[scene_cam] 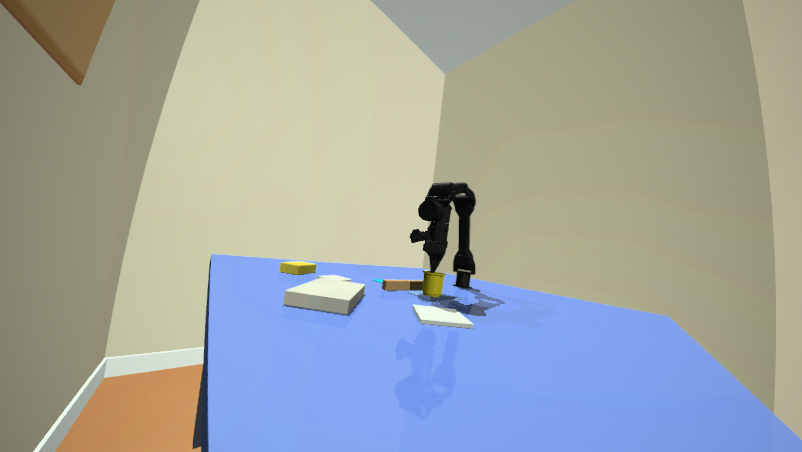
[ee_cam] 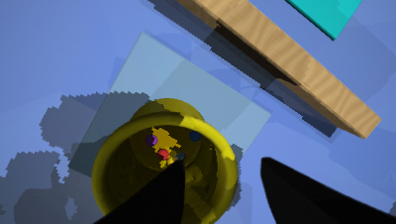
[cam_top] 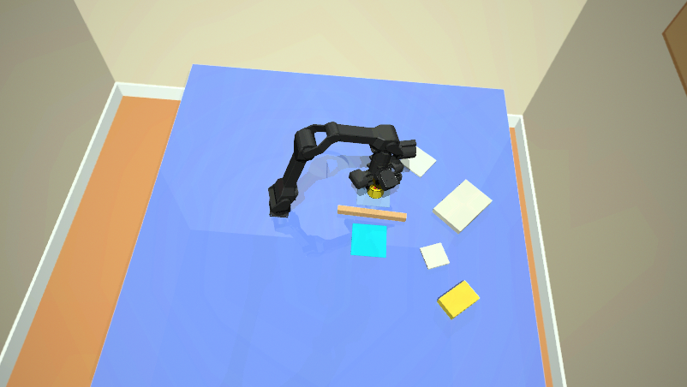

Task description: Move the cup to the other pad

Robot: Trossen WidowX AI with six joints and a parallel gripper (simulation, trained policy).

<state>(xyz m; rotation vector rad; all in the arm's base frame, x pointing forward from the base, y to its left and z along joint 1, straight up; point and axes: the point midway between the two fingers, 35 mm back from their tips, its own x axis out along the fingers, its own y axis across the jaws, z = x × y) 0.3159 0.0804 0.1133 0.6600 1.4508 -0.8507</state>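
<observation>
A yellow cup (cam_top: 375, 193) (scene_cam: 432, 285) (ee_cam: 124, 168) stands upright on the pale blue pad (cam_top: 363, 201) (ee_cam: 148, 59). Several small marbles lie inside at its bottom, among them a purple one (ee_cam: 151, 140), a red one (ee_cam: 162, 154) and a blue one (ee_cam: 195, 135). My gripper (scene_cam: 433, 270) (ee_cam: 222, 167) points down at the cup's top, fingers apart and nothing held. In the wrist view one fingertip lies over the cup's mouth and the other outside its right wall. Whether either touches the cup cannot be told. The cyan pad (cam_top: 368, 240) (ee_cam: 329, 17) bears nothing.
A low wooden bar (cam_top: 372, 213) (scene_cam: 395, 285) (ee_cam: 297, 61) lies between the pads. A large white block (cam_top: 462, 205) (scene_cam: 324, 294), a flat white tile (cam_top: 421, 162) (scene_cam: 443, 316), a small white block (cam_top: 434, 255) and a yellow block (cam_top: 458, 299) (scene_cam: 297, 267) lie on the blue table.
</observation>
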